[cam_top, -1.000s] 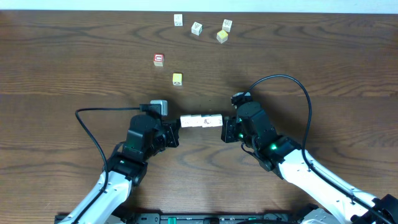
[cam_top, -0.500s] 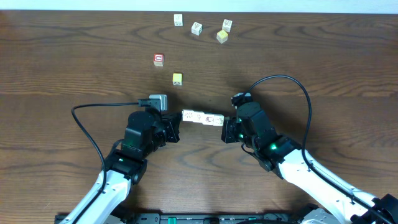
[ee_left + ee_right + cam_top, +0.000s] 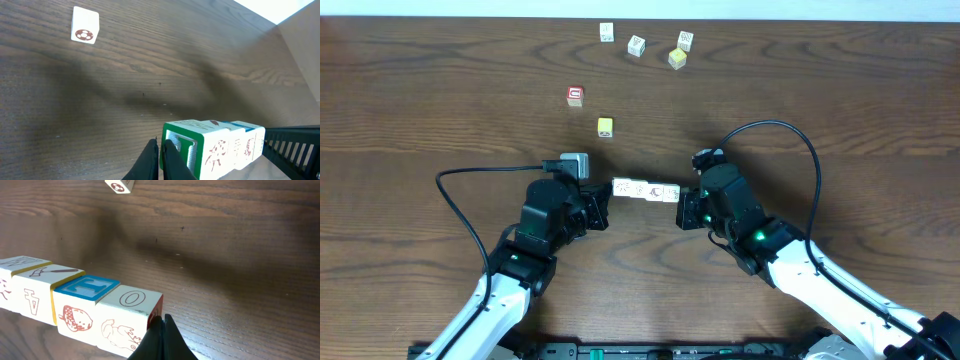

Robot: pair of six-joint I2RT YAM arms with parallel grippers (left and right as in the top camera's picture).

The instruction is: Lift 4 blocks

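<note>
Dark, wood-grained bench (image 3: 430, 110) fills every view. The left jaws and the right jaws are both clenched shut with nothing between their own tips. The closed tips are pressed instead against opposite ends of a row of four blocks (image 3: 645, 190), which is squeezed between the two. The row is judged to be clear of the bench, since its shadow is cast well apart from it in both wrist views (a green-framed end face is seen touching the left tips). Beyond the jaws lie a yellow cube (image 3: 605, 126), a red cube (image 3: 575, 96) and, farther still, a cluster of small cubes (image 3: 636, 45).

The hold depends on end pressure alone. Should either arm be eased back, or the two be moved out of line, the row would likely buckle at a seam and the middle blocks would be dropped. The narrow tips could also be slid off an end face, and a slight slant is already visible from overhead.

Against the picture of a second ago, the row is shown sharper and slimmer. The left arm (image 3: 535, 240) is found shifted slightly, and its cable (image 3: 490, 175) is drawn flatter. Nothing is seen changed over the last half second.
</note>
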